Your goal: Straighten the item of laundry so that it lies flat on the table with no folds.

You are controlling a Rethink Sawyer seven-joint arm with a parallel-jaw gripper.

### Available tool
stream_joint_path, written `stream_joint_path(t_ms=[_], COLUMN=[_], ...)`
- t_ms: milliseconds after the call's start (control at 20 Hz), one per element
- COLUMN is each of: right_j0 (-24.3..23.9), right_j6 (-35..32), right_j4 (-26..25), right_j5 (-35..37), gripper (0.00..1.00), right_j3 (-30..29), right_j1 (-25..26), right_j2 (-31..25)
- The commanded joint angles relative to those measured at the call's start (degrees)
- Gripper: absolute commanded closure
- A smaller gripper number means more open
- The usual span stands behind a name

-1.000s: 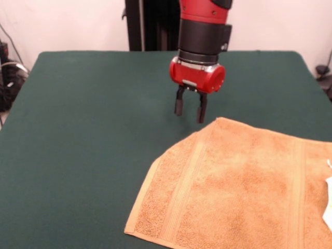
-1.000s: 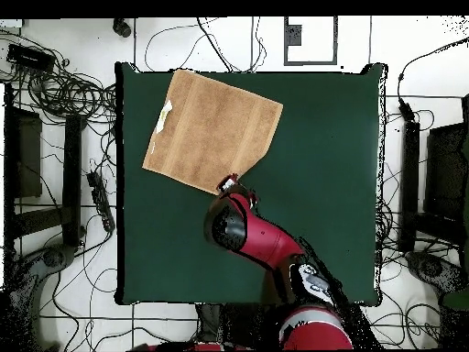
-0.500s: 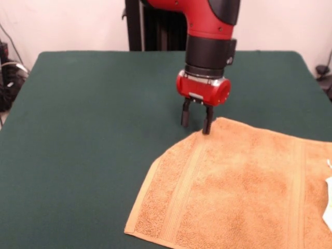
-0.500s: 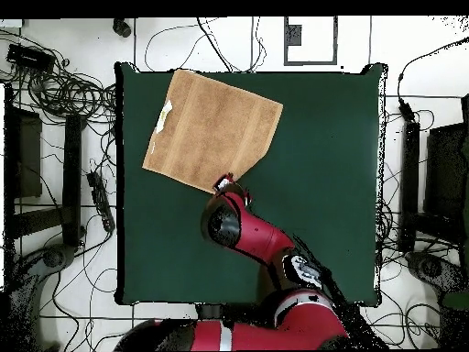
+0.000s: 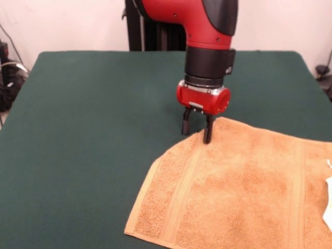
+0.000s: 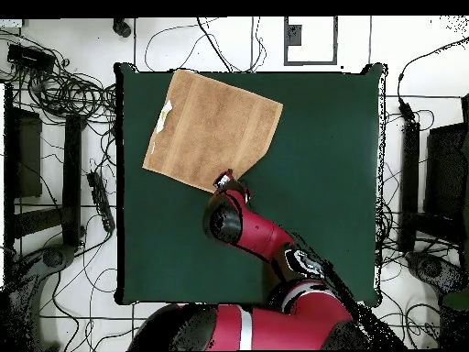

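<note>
— Where's the towel sitting?

— On the green table, one towel only, spread mostly flat. From straight above, the towel lies in the upper left part of the table, close to the left edge and the far edge.

— Square to the table?

— No, it's turned. Seen from above its slightly longer side runs from upper left down to the right, so one corner points toward the table's middle and another points down toward the robot's side. A white label sticks out at its left edge.

— Any bands on it?

— Two woven border bands that I can count from the front, one near the left end and one near the right, both running across the cloth.

— And the gripper?

— One gripper, on the single red and black arm, pointing down at a slant at the towel's far corner. The two dark fingers stand apart with a gap between them. One tip is right at the towel's edge, the other is over bare felt just beside it. Nothing is held between them.

— Touching the cloth?

— I can't tell.
</note>
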State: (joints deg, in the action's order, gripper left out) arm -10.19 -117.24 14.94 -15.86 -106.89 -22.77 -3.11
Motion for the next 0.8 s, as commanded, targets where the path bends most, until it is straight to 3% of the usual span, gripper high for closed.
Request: stream_joint_path(t_ms=[50,300,350,800], right_j0=[-1.0,-0.7,-0.4,1.8], right_j6=[-15.0,-14.1,-14.2,-15.5], right_j4=[0.5,-0.4,-0.4,3.0], right_j5=[-4.9,-5.7,-6.0,-7.1], gripper=[0.00,0.00,1.00,1.00], right_j3=[7.0,8.2,8.4,7.5], right_j1=[8.3,9.1,9.1,8.7], right_j2=[-10.6,-10.2,-9.8,-7.8])
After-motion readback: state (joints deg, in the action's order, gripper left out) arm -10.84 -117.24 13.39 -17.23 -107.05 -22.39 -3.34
